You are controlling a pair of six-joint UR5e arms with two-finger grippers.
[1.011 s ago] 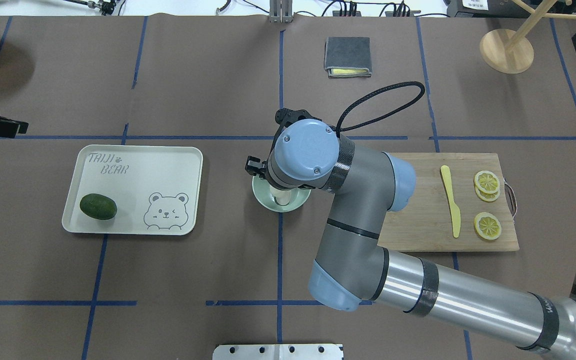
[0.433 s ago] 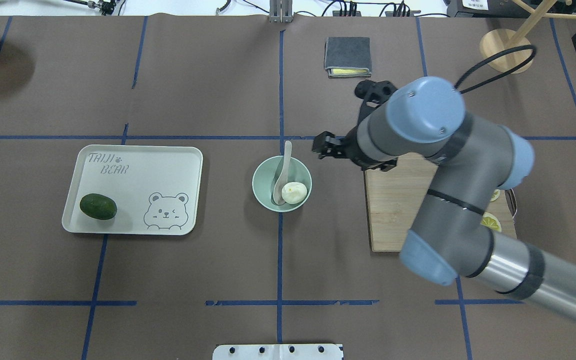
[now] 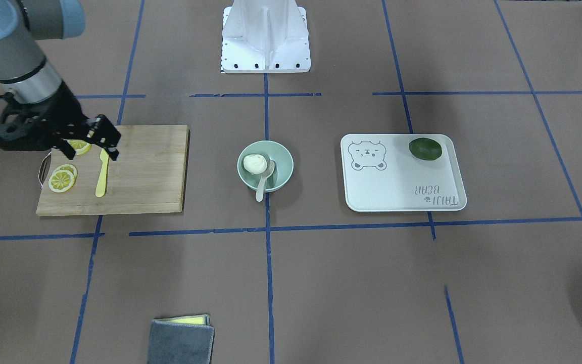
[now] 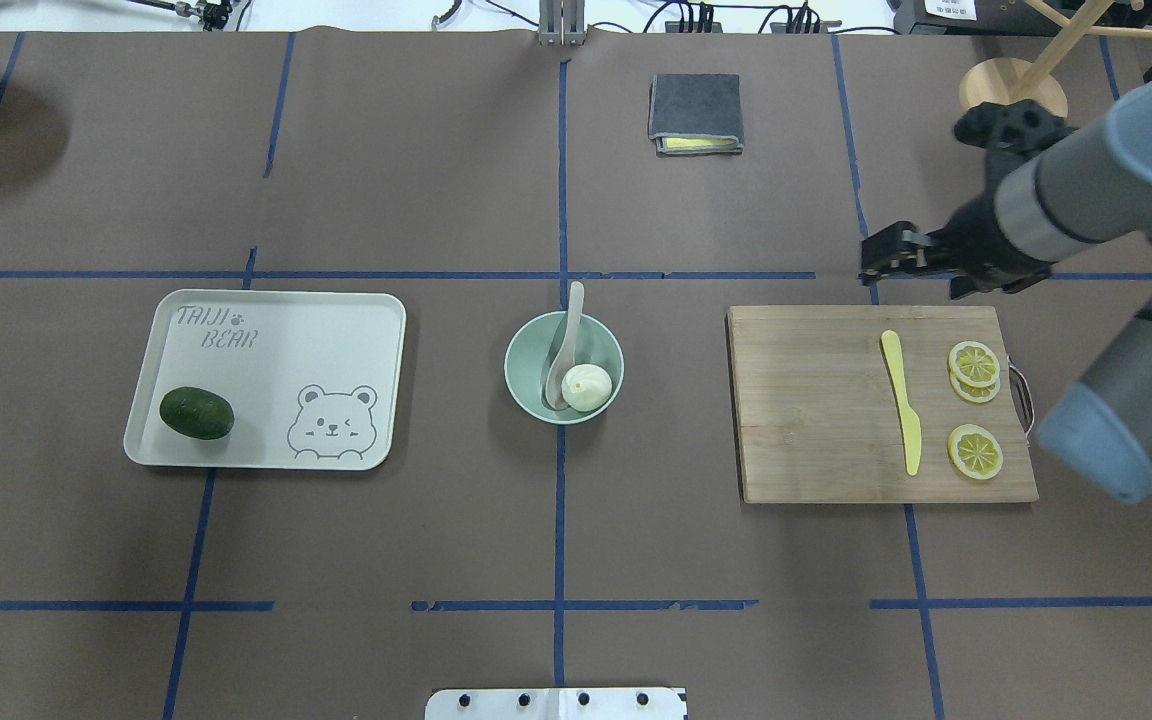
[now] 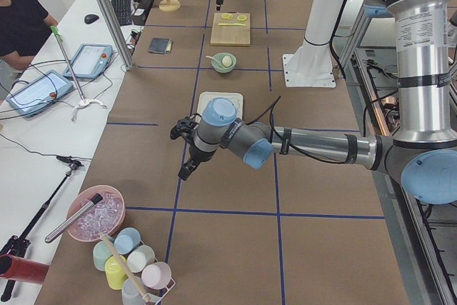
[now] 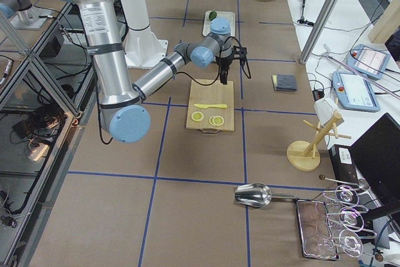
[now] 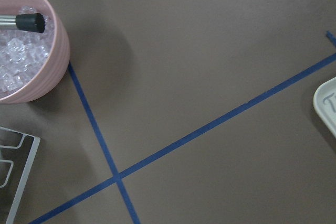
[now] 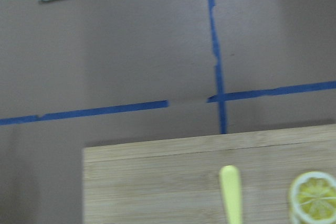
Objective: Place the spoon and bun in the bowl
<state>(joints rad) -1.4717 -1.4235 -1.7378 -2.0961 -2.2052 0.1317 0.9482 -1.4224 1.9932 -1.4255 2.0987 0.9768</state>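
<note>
The mint-green bowl (image 4: pixel 526 385) stands at the table's middle. The white bun (image 4: pixel 587 386) lies inside it on the right. The pale spoon (image 4: pixel 564 345) lies in the bowl beside the bun, its handle over the far rim. They also show in the front view: the bowl (image 3: pixel 283 162), the bun (image 3: pixel 254 163) and the spoon (image 3: pixel 262 184). My right gripper (image 4: pixel 876 258) hovers empty above the far edge of the cutting board, its jaws seemingly apart; it also shows in the front view (image 3: pixel 111 149). My left gripper (image 5: pixel 186 169) hangs far off to the left; it is open and empty.
A white bear-print tray (image 4: pixel 266 330) holds a dark green fruit (image 4: pixel 196 413). The wooden cutting board (image 4: pixel 806 400) carries a yellow knife (image 4: pixel 902 400) and lemon slices (image 4: pixel 974 362). A grey cloth (image 4: pixel 695 108) lies at the back. A pink ice bowl (image 7: pixel 31 51) stands far left.
My right arm has swung from over the bowl to the right, past the cutting board's far edge, uncovering the spoon and bun. The left gripper has left the overhead view's left edge.
</note>
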